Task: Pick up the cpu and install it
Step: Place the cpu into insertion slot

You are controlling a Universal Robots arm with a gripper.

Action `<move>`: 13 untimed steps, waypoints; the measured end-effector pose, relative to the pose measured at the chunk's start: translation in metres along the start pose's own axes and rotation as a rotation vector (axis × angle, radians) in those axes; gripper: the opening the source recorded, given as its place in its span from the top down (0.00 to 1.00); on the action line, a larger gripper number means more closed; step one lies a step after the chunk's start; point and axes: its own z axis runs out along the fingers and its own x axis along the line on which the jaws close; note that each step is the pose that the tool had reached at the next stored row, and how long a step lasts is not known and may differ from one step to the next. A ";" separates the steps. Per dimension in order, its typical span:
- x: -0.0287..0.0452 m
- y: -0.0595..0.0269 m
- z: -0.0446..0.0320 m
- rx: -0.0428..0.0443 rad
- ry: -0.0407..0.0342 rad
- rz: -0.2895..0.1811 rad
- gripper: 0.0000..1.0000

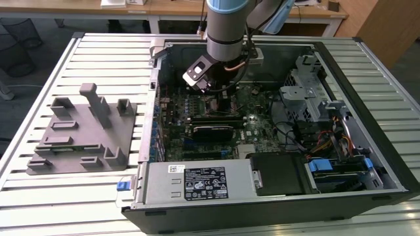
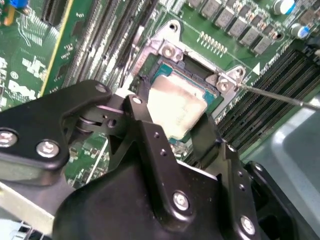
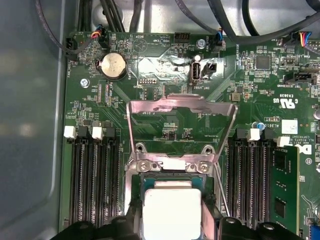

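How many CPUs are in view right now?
1. The cpu is held in the gripper, over the open socket. The socket floor under it is hidden, so another there cannot be ruled out.

**A:** Here's a slatted metal table (image 1: 39, 196), its pale ribs running side to side and catching soft, even light.

**B:** Behind it, a wooden desk (image 1: 177, 7) lines the far edge, with a light-brown top and a white leg (image 1: 153, 23) dropping down.

**A:** At the exterior view's left, two black wire-mesh wastebaskets stand close together on a grey floor (image 1: 49, 49), one (image 1: 23, 30) farther back and the other (image 1: 12, 56) nearer the table.

**B:** A pale cable (image 1: 19, 86) trails along the floor just beside that corner.

**A:** At the exterior view's right, a wood-grain panel (image 1: 387, 24) stands upright past the table's far corner.
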 end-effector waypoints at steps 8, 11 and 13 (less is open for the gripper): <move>-0.0002 0.0001 -0.0048 0.0007 -0.0011 0.000 0.40; -0.0001 0.0002 -0.0068 0.0006 -0.0009 0.000 0.40; -0.0001 0.0001 -0.0068 0.0005 -0.0007 0.000 0.40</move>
